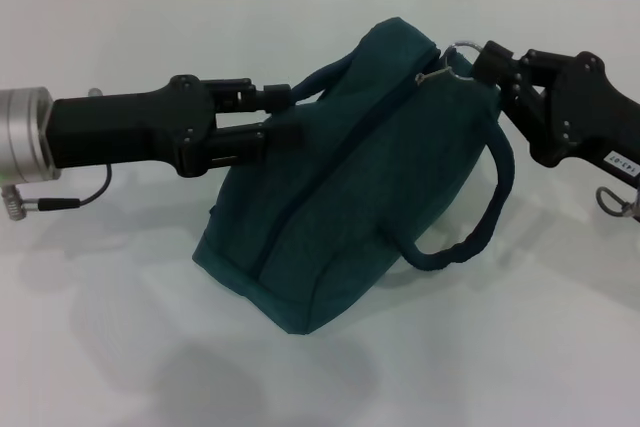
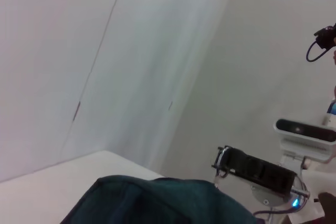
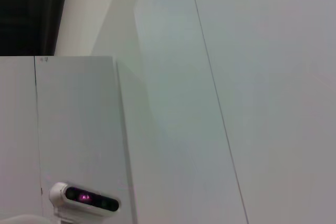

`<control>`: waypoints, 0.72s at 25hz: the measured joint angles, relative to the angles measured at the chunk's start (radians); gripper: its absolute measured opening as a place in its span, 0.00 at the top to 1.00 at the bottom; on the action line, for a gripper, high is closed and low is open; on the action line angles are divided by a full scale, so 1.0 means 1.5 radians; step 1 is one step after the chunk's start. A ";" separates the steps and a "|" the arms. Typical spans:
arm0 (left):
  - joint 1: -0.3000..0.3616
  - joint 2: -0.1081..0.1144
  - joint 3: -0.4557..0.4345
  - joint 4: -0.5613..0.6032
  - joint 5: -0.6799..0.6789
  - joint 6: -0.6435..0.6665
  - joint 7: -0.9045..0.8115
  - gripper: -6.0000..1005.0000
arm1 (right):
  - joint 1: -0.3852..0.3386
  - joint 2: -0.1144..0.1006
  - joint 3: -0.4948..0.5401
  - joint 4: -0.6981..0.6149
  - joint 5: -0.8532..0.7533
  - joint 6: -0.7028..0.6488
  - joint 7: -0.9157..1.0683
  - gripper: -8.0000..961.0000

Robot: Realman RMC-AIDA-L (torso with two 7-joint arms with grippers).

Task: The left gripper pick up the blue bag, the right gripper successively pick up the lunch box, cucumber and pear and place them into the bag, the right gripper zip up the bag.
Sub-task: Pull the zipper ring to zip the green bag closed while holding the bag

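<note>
my left pincer (image 1: 285,117) reaches in from the counter's left side, its two fingers clamped on one loop handle (image 1: 320,82) of the blue bag (image 1: 340,197), propping that end up. the bag sits near the middle of the white counter (image 1: 100,347), leaning toward its far right, with the second handle (image 1: 480,217) hanging loose on the right side. the zip seam looks shut along the top as far as i can see, and no lunch box, cucumber or pear shows anywhere, so i judge they are inside and the zipping step is in hand, near its end. my right pincer (image 1: 478,69) comes in from the counter's right edge and pinches at the metal ring pull (image 1: 455,52) at the bag's far end. the next move, i think, calls for checking that the slider has run fully home, then freeing the ring without tugging the bag over. there is a small white label (image 1: 622,167) on my right pincer's body; its print is too small to read. no logo on the bag shows from here.
</note>
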 joint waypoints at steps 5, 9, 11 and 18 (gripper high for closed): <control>0.002 -0.002 0.000 0.000 0.006 -0.004 -0.002 0.50 | 0.000 0.000 0.001 0.000 0.000 -0.003 -0.006 0.98; 0.004 -0.002 0.000 0.001 0.009 -0.006 -0.003 0.62 | 0.000 0.000 0.001 -0.003 0.000 -0.003 -0.006 0.98; 0.004 -0.002 0.000 0.001 0.011 -0.006 -0.002 0.68 | 0.000 0.000 0.001 -0.004 0.000 -0.004 -0.006 0.98; 0.004 0.001 0.000 0.009 0.028 -0.003 0.017 0.83 | 0.001 -0.001 0.012 -0.004 0.008 0.008 -0.013 0.98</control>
